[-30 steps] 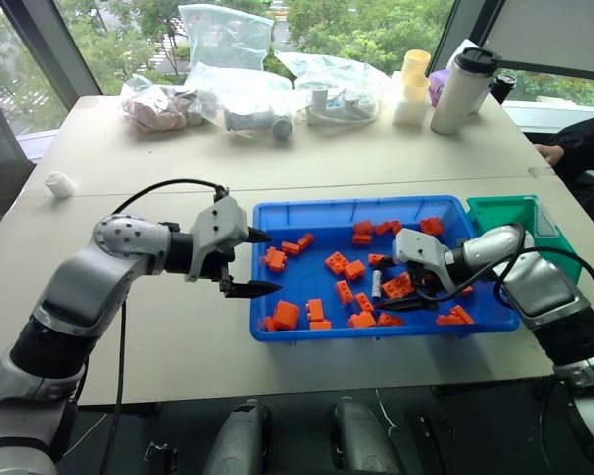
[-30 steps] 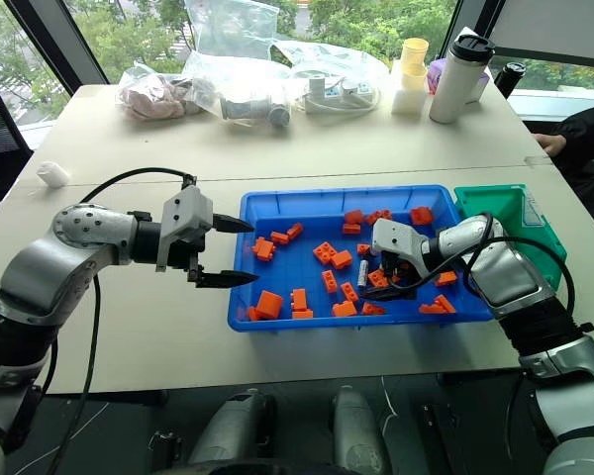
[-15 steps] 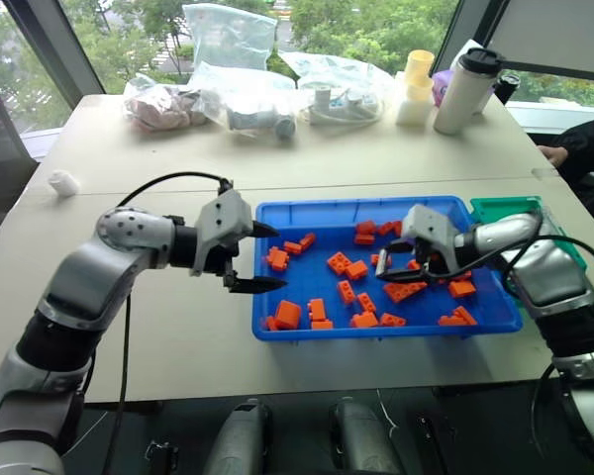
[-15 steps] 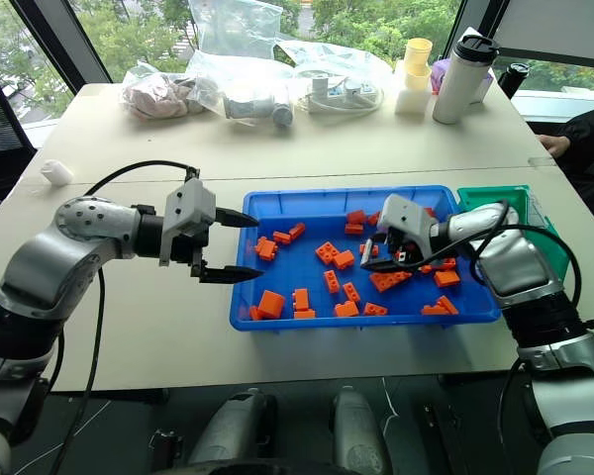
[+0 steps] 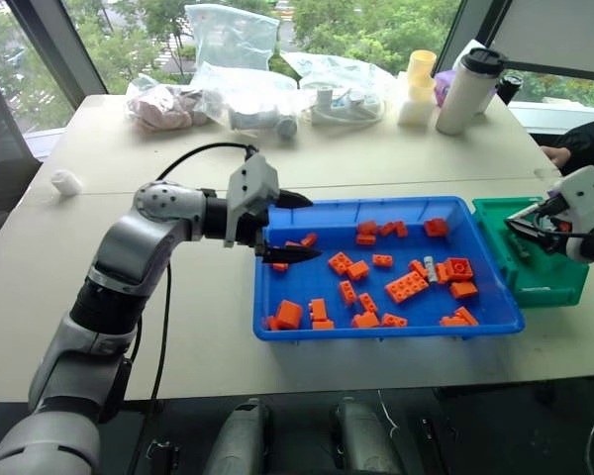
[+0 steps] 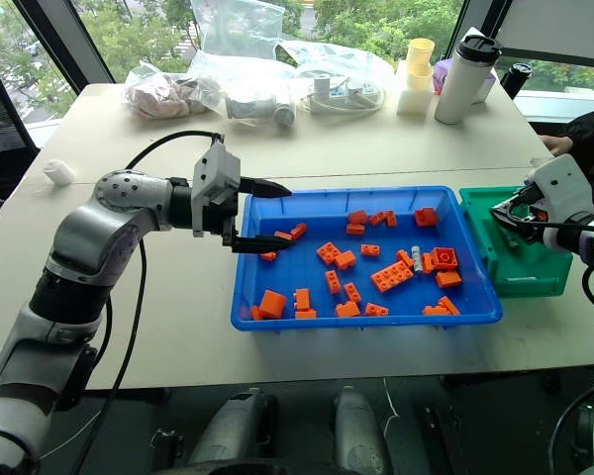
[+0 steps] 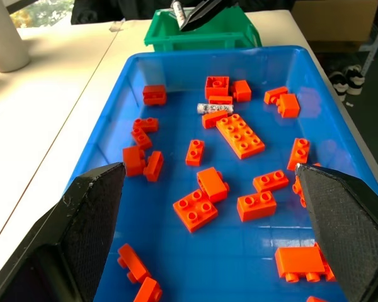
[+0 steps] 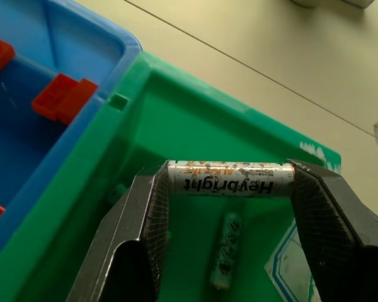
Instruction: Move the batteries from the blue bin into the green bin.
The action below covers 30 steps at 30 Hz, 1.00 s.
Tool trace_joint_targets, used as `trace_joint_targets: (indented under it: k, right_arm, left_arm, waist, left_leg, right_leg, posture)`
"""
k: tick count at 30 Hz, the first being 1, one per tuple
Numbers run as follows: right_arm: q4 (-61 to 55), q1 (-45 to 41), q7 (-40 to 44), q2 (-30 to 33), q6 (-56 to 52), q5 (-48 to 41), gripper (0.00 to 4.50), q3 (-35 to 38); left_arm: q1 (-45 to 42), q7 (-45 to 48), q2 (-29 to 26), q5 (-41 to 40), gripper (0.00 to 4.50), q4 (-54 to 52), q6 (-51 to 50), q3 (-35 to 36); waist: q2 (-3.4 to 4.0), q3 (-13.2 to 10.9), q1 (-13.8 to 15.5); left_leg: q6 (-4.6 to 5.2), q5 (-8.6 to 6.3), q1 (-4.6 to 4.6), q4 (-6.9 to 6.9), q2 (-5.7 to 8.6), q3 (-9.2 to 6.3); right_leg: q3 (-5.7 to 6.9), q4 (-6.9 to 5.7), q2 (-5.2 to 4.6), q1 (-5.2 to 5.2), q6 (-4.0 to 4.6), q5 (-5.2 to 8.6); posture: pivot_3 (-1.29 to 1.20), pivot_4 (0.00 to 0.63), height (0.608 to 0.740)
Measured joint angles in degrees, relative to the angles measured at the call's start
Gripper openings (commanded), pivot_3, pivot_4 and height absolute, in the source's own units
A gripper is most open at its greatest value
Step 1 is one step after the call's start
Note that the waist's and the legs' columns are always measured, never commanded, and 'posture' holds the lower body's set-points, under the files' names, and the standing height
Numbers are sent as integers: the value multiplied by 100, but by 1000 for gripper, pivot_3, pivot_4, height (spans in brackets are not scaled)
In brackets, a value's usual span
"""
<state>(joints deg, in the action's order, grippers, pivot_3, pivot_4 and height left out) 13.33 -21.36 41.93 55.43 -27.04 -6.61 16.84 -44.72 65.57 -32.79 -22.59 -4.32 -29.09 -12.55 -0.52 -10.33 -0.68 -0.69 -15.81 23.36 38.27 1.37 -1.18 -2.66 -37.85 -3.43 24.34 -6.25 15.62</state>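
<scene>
1. We hold one battery end to end between the fingers of the right gripper, which hangs over the open green bin; the grip is closed on the battery and not yet let go.
2. We count two batteries already lying on the green bin's floor, one of them directly below the held one.
3. We see one more battery in the blue bin, lying among the orange bricks toward the green-bin end, touching or just beside a large flat brick. We judge the task roughly three quarters done: two delivered, one over the drop point, one left to fetch.
4. The left gripper hangs over the other end of the blue bin with its jaws spread wide and nothing between them; the remaining battery lies well ahead of its fingertips.
5. Edges: the green bin's near wall touches the blue bin's end rim just left of the right gripper. We judge that the held battery sits inside the green walls, so a release should land it in the bin.
6. Open room: the green bin's floor is bare apart from the two batteries. Around the last battery the bricks crowd close, so we judge finger room there is tight on the side of the flat brick and freer on the other side.
</scene>
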Motion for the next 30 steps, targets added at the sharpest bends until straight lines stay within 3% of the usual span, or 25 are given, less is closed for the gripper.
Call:
trace_joint_targets:
  k: [4,9,16,24,30]
  right_arm:
    - [305,-4,-245,62,126,146,2193,-12]
    - [613,-131,-294,72,195,200,4468,-110]
    - [669,-526,-284,81,205,156,4468,-223]
    - [-334,-765,309,202,-251,-216,4468,-416]
    - [-1340,-124,1766,864,12,-430,4468,-1000]
  left_arm:
    - [-76,74,52,91,4500,119,141,-9]
    - [-41,79,31,132,4500,117,137,-8]
    - [81,76,-92,116,4500,-88,64,5]
    - [139,78,-209,66,4500,-262,-47,8]
    - [261,406,-547,-62,4500,-591,-214,3]
  waist:
    - [1,1,-38]
    - [1,1,-24]
    - [1,1,-25]
    - [1,1,5]
    - [2,0,-11]
  left_leg:
    - [0,0,-3,-1,-3,0]
    - [0,0,-3,0,-2,0]
    - [0,0,-3,0,-3,-1]
    - [0,0,-1,2,-2,-2]
    - [1,-1,1,1,-4,-4]
  right_leg:
    - [-1,-2,4,0,0,0]
    - [-3,-2,3,0,0,0]
    - [-3,-3,4,0,0,0]
    - [-2,-2,2,0,0,0]
    - [0,2,5,-1,-1,1]
  posture:
    - [0,150,740]
    - [0,150,740]
    - [0,150,740]
    - [0,150,740]
    - [0,150,740]
